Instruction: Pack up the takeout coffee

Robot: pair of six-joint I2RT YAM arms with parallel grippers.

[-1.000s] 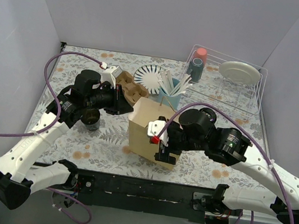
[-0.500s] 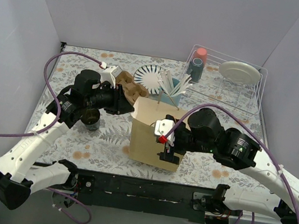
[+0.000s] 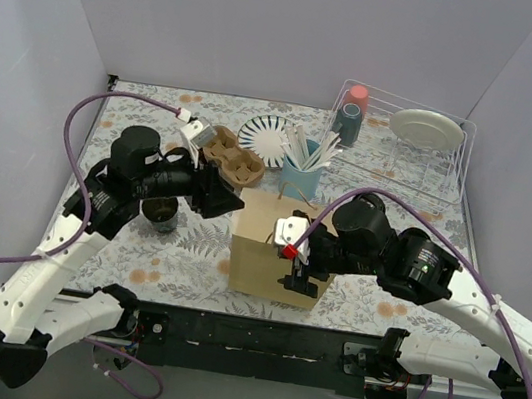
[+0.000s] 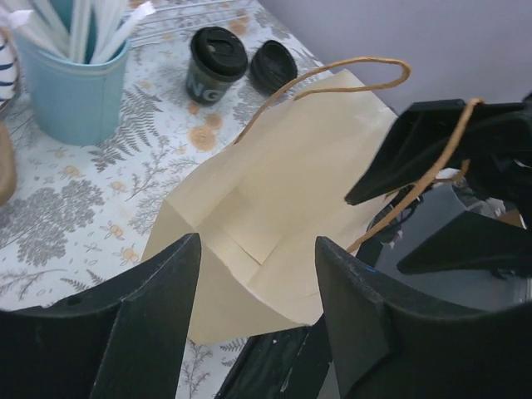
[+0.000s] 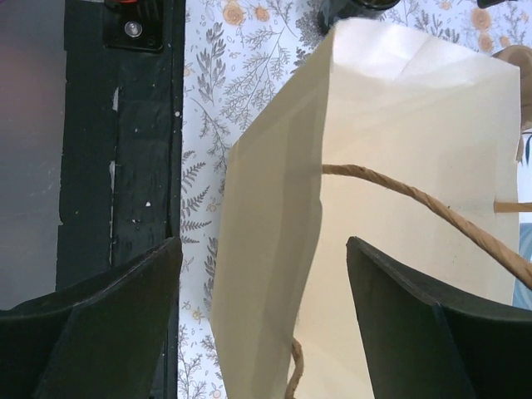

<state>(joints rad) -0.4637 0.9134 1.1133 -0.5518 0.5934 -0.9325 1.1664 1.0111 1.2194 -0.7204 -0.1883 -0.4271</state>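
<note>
1. As I judged it, the step in hand was readying the paper bag (image 3: 277,247). I could see nothing in it yet. The coffee cup (image 3: 160,211) stood on the table (image 3: 186,260) beside my right arm, behind and to the right of the bag.
2. My left gripper (image 3: 229,201) hung just beside the bag's left side, fingers spread and pinching nothing.
3. My right gripper (image 3: 297,270) was at the bag's near face, fingers wide apart. One twine handle (image 5: 432,208) ran between them, unclamped.
4. The bag stood upright on its base between my two grippers, its long axis vertical and its mouth and handles pointing up. I could not tell how far the mouth gaped.
5. The cup stood upright too, its long axis vertical.
6. Next, I reckoned, one hand had to hold the mouth open. The other had to fetch the cup, keep it level and lower it straight in.
</note>
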